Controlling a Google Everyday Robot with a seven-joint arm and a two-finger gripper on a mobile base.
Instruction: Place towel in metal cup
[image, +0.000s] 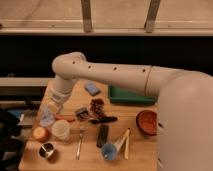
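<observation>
**Operator:** Camera view. Report the gripper position and the condition of the jaws.

**Technician:** The gripper (50, 109) is at the end of the arm, over the left part of the counter (141, 151), toward 9 o'clock from the counter's middle. The jaws are clenched on the towel (47, 119). It hangs as a pale bunch directly beneath them. Whether its lowest fold touches the counter cannot be told.

**Operator:** Locate the target.

**Technician:** The metal cup (46, 150) stands upright at the near left corner, at 6 o'clock from the towel. A small orange object (40, 133) sits between the two. The white tub (61, 130) stands at about 1 o'clock from the metal cup, just beside the orange object.

**Operator:** Which step is in hand?

**Technician:** Judged as transport. The towel is grasped and not yet in the metal cup.

**Operator:** What does the next move call for?

**Technician:**
1. Travel toward 6 o'clock, passing above the orange object and clear of the white tub.
2. Stop with the bunch directly over the cup mouth.
3. Lower until the cloth enters the rim, then release.

Caution: the mouth is small and the cloth is floppy, so a fold left outside the rim may pull the towel out. Do not use the blue plastic cup (110, 150), which stands at 3 o'clock from the target.
</observation>
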